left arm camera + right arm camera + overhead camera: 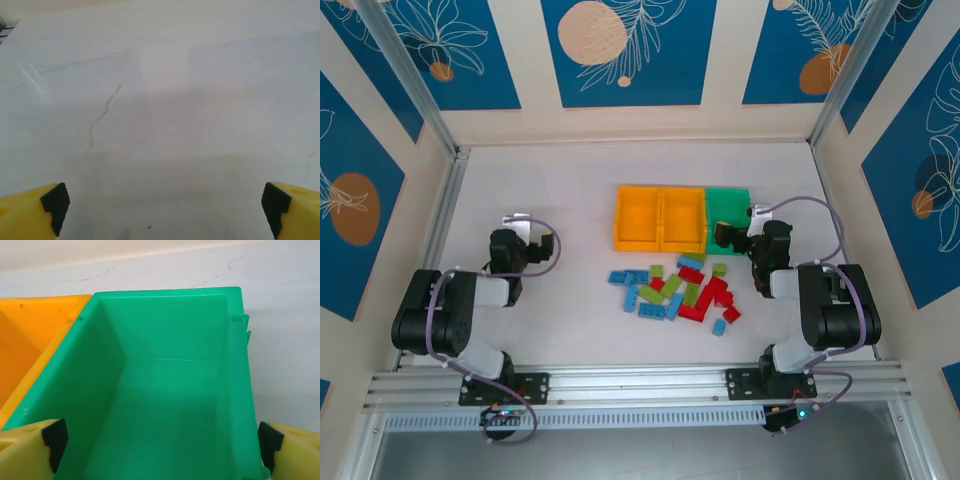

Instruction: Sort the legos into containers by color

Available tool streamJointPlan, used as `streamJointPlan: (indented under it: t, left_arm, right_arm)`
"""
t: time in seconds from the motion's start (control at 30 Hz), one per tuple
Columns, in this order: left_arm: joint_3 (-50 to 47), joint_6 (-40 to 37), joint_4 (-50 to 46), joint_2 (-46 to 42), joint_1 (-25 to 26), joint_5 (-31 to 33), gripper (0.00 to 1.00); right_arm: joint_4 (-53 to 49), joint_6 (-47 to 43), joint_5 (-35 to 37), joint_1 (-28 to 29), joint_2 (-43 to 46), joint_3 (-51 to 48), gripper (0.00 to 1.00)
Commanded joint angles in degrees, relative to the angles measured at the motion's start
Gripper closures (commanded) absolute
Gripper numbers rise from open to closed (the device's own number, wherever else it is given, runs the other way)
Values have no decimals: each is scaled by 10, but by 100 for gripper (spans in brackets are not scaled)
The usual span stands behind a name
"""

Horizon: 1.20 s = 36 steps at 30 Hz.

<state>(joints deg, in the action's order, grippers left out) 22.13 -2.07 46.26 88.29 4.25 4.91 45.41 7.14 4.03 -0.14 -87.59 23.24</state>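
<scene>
The legos (675,290) lie in a loose pile of light blue, lime green and red bricks on the white table, just in front of the containers. Two orange-yellow bins (660,218) and a green bin (728,212) stand joined in a row. My right gripper (157,440) is open, its fingertips (54,439) spread over the near end of the green bin (165,390), whose inside is bare. From above, the right gripper (735,237) sits at that bin's front right corner. My left gripper (165,210) is open over bare table, and in the top view the left gripper (515,240) is far left of the pile.
Cream walls with blue panels enclose the table (550,180) on three sides, with metal posts at the back corners. A metal rail (640,385) runs along the near edge by the arm bases. An orange-yellow bin wall (30,340) adjoins the green bin's left.
</scene>
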Motion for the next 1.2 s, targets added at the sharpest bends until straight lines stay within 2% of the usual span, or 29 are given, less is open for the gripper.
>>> streamJointPlan:
  t: [0.0, 0.37, 0.47, 0.53, 0.6, 0.67, 0.73, 0.8, 0.87, 0.93, 1.07, 1.17]
  left_arm:
    - [8, -4, 12, -4, 0, -11, 0]
    - [9, -4, 12, -4, -1, -11, 0]
    - [8, -4, 9, -14, 0, -9, 6]
    - [22, -4, -47, -53, 3, 2, 6]
    - [54, 17, -168, -116, 7, 31, 2]
    - [67, 26, -238, -176, 14, 32, 1]
    - [80, 26, -297, -237, 26, 14, 1]
    - [106, 30, -381, -297, 38, -15, 1]
    - [135, 24, -451, -341, 50, -63, 1]
    - [162, -3, -511, -371, 64, -137, 1]
    - [232, -117, -668, -369, 111, -301, 0]
    - [257, -220, -749, -346, 175, -366, 0]
  right_arm:
    - [8, -14, -7, -2, 3, 6, 1]
    - [8, -14, -8, -2, 3, 7, 1]
    - [-9, -12, -5, -1, 18, 11, 2]
    - [-123, -5, 21, 6, 80, 41, 3]
    - [-325, 104, 112, 6, 159, 107, 0]
    - [-495, 204, 144, 4, 217, 161, 2]
    - [-644, 317, 140, 5, 261, 204, 5]
    - [-773, 358, 83, 5, 288, 248, 8]
    - [-864, 375, 34, 13, 296, 280, 9]
    - [-944, 377, -2, 26, 294, 306, 11]
    - [-1051, 362, -45, 56, 265, 335, 12]
    - [-1083, 348, -51, 66, 237, 328, 13]
